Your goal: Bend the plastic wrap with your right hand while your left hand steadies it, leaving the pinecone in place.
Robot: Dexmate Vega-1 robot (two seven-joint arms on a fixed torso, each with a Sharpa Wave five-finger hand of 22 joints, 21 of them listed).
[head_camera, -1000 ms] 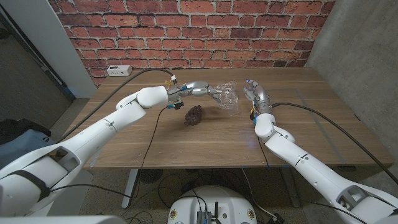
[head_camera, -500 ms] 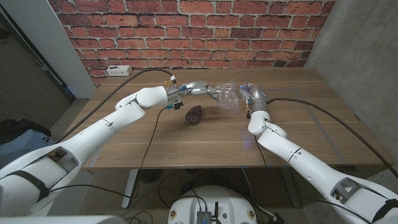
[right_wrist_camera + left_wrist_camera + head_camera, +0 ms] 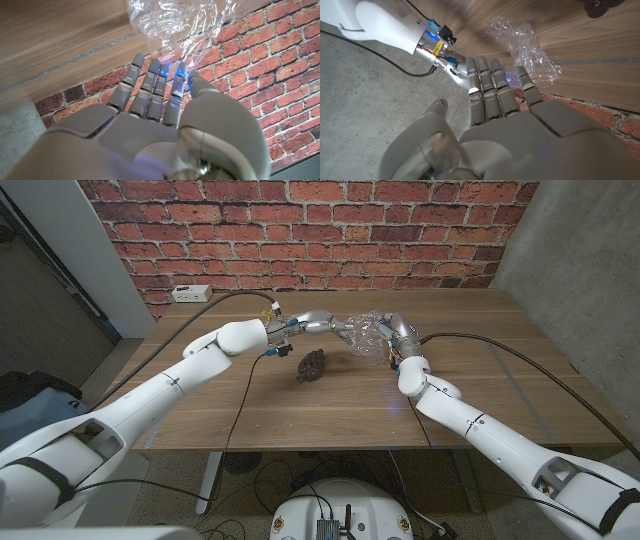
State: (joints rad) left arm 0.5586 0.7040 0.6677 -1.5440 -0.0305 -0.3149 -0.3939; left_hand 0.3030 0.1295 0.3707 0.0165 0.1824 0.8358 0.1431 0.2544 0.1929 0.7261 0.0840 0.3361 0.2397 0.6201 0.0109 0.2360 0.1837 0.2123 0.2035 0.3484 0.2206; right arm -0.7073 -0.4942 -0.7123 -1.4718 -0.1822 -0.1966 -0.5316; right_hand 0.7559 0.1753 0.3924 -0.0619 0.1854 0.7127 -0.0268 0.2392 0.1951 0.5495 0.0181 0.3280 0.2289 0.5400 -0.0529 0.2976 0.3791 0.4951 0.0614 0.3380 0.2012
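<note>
At a wooden table [image 3: 330, 405] before a red brick wall [image 3: 300, 225], the robot's two white arms converge on a crumpled sheet of clear plastic wrap [image 3: 366, 335] lying toward the far middle of the tabletop. A second ago the right hand [image 3: 394, 335] stood apart from the sheet with its fingers upright; it has since swung in and now meets the wrap's right edge, fingers extended, their tips at the film in the right wrist view. Whether it has actually closed on the plastic cannot be told from these pictures. The left hand [image 3: 337, 327] has not shifted: it stays at the wrap's left edge, its fingers straight and together, touching the film rather than visibly clasping it. The sheet looks slightly more bunched than before. By this reading the approach is over and the bend itself is about to begin, with the steadying side already set. The pinecone [image 3: 312, 365] sits where it was, nearer the robot and clear of both hands.
</note>
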